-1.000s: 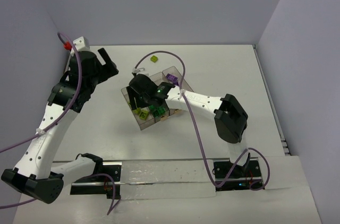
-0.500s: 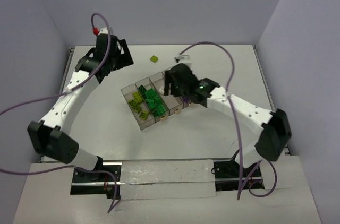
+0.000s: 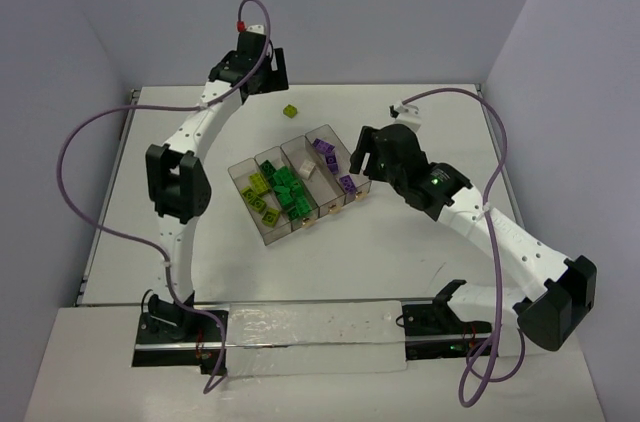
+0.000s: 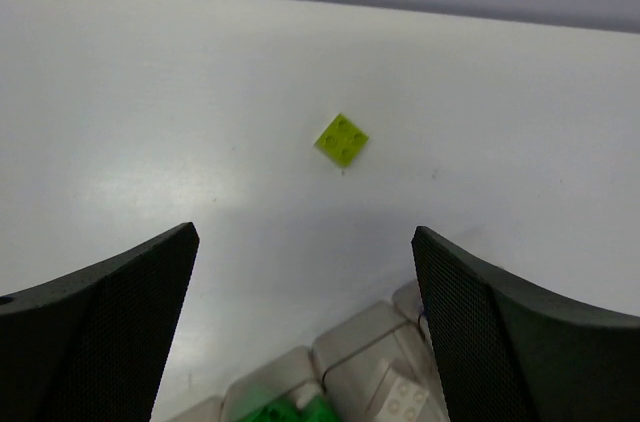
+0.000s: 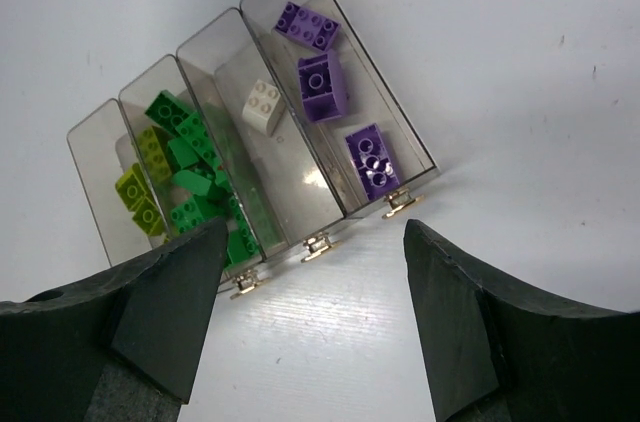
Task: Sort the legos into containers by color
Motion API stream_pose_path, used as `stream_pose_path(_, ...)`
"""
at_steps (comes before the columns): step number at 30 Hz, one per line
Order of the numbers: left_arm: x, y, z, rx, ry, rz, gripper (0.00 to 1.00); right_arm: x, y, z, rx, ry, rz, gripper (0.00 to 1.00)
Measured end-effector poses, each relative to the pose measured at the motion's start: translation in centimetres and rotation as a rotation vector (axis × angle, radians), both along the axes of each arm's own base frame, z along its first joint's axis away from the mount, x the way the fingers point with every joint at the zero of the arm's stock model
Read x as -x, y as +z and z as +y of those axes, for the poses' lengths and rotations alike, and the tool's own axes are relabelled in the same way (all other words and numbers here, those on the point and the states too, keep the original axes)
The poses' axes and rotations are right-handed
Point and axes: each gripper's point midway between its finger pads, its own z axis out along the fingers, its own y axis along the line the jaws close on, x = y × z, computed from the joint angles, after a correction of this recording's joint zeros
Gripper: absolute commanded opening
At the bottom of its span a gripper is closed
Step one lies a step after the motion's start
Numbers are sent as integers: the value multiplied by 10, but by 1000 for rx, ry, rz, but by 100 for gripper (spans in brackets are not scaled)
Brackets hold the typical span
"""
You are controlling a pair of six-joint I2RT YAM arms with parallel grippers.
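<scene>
The containers (image 3: pixel 238 170) are four smoky clear compartments in one tray at mid-table. In the right wrist view the tray (image 5: pixel 290 192) holds yellow-green legos (image 5: pixel 140 192), dark green legos (image 5: pixel 195 172), one white lego (image 5: pixel 262 104) and three purple legos (image 5: pixel 322 85), one colour per compartment. A loose yellow-green lego (image 3: pixel 290 111) lies on the table behind the tray, also seen by the left wrist camera (image 4: pixel 341 139). My left gripper (image 3: pixel 274 72) hangs open above it (image 4: pixel 303 232), empty. My right gripper (image 3: pixel 362 157) is open and empty beside the tray's right end (image 5: pixel 316 232).
Small brass-coloured tabs (image 5: pixel 400 204) stick out of the tray's near end. Purple cables (image 3: pixel 85 172) loop off both arms. The back wall stands just behind the left gripper, and the left arm's elbow (image 3: pixel 175 182) sits left of the tray.
The left arm swung from the far left to the back, above the loose brick. The right gripper drew off the tray to its right side. Both sets of jaws spread wider.
</scene>
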Motion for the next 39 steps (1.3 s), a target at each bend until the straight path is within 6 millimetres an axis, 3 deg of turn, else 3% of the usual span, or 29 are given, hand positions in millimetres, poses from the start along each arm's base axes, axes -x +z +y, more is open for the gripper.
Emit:
stream_pose_path(3, -19, -27, -10, 8, -14, 2, 96, 3, -8, 0, 3, 3, 19, 79)
stream_pose_path(7, -28, -67, -22, 40, -28, 42, 96, 5, -13, 2, -1, 14, 35, 79)
stream_pose_path(15, -47, -118, -48, 161, -32, 67, 96, 9, -15, 10, -29, 48, 53, 79)
stream_pose_path(19, -51, -127, -56, 225, -13, 72, 93, 10, -17, 13, -40, 63, 65, 79)
stream_pose_path(25, -65, -125, -69, 353, 32, 48, 91, 11, -18, 18, -52, 84, 73, 79)
stream_pose_path(39, -76, -127, -69, 467, 123, 46, 91, 12, -17, 22, -66, 103, 76, 79)
